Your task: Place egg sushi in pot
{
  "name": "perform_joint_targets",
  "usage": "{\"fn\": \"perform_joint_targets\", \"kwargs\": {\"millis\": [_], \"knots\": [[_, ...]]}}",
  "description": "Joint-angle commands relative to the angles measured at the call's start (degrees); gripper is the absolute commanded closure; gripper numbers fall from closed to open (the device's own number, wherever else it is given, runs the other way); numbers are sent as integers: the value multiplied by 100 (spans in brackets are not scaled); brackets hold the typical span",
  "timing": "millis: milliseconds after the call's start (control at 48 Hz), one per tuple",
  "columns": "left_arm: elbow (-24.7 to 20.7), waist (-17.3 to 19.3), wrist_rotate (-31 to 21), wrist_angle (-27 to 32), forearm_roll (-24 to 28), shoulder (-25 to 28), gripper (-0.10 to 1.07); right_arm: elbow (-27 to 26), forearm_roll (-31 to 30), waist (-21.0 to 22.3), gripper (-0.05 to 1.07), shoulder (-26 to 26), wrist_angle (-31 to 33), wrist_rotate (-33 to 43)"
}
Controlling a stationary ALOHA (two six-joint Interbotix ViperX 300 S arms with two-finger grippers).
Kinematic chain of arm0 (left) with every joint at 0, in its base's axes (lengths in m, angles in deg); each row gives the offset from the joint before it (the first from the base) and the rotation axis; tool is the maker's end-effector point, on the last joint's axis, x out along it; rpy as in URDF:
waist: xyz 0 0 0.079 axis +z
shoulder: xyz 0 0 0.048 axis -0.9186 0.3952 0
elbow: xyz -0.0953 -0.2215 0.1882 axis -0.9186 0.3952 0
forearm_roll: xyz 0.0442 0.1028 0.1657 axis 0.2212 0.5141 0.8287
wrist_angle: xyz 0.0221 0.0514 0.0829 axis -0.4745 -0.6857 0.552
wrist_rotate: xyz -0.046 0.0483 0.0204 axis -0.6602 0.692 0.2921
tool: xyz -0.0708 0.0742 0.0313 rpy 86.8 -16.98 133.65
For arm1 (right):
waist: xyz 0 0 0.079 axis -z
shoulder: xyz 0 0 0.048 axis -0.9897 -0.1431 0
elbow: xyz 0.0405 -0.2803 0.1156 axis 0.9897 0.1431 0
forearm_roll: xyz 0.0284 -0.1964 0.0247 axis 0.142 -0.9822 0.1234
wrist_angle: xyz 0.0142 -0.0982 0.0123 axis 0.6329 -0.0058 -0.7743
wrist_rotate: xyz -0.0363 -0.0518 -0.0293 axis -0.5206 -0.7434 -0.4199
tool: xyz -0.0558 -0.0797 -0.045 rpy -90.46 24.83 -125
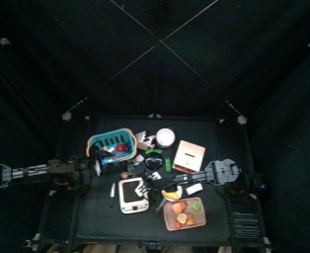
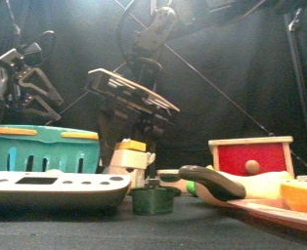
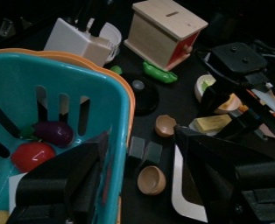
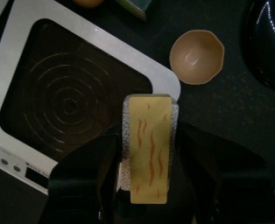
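The egg sushi, a yellow slab on white rice, is clamped between the jaws of my right gripper. It hangs over the white cooker. In the front view the egg sushi hangs low behind a small dark green pot. A dark round lid shows at the edge of the right wrist view. My left gripper is open and empty beside the teal basket. In the top view the right gripper is mid-table and the left gripper is by the basket.
The basket holds an eggplant and a tomato. A wooden box with a red face stands at the back right. A tray of fruit lies at the front right. Small wooden bowls lie near the cooker.
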Motion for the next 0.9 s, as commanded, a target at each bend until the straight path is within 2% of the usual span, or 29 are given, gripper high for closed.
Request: {"fn": "perform_joint_targets", "kwargs": {"millis": [0, 104, 271, 542, 708, 875], "knots": [[-62, 9, 9, -26, -44, 26, 3, -26, 0, 35, 34, 501, -9, -88], [-62, 9, 9, -26, -44, 26, 3, 97, 9, 70, 34, 782, -18, -237], [-62, 9, 9, -18, -44, 26, 3, 492, 44, 387, 34, 1424, -44, -510], [-53, 9, 9, -26, -97, 26, 3, 1468, -176, 1371, 34, 2426, -281, -519], [-53, 26, 9, -18, -105, 26, 3, 1854, -422, 1995, 34, 2654, -536, -519], [-44, 53, 9, -26, -105, 26, 3, 1942, -571, 2602, 34, 2566, -791, -519]]}}
